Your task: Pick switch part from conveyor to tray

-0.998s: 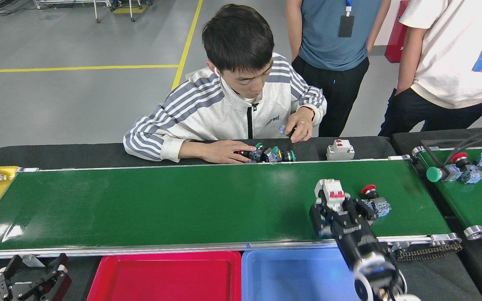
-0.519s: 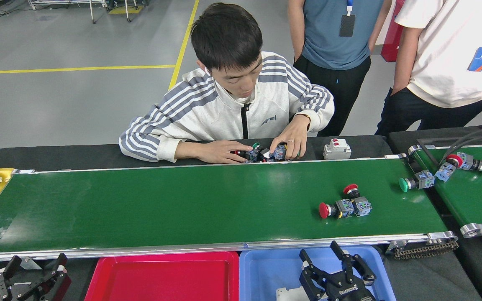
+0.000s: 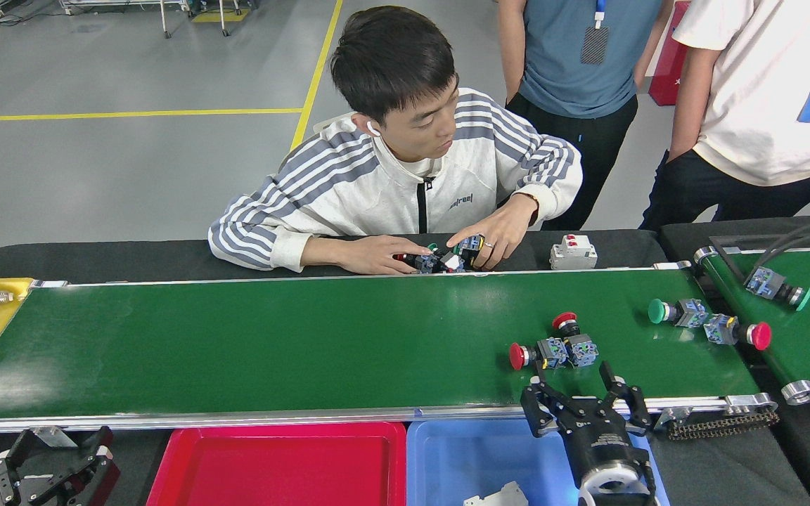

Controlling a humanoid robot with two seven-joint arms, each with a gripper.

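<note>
- Two red mushroom-head pushbutton switch parts [image 3: 553, 348] with grey-blue contact blocks lie touching on the conveyor [image 3: 271, 344], right of centre, near its front rail.
- Green-head switch [image 3: 673, 310] and a red-head switch [image 3: 735, 332] sit further right, near the belt's end.
- Right gripper [image 3: 579, 395] fingers spread, empty, over the front rail just below the red pair.
- Left gripper [image 3: 53, 460] spread, bottom left.
- Blue tray [image 3: 475, 457] holds a white part [image 3: 496, 495].
- Red tray [image 3: 278, 467] beside it.

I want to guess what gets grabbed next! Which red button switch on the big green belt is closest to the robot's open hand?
The pair of red button switches lying just beyond the right gripper. The other red-capped switch lies far off near the conveyor's right end.
</note>
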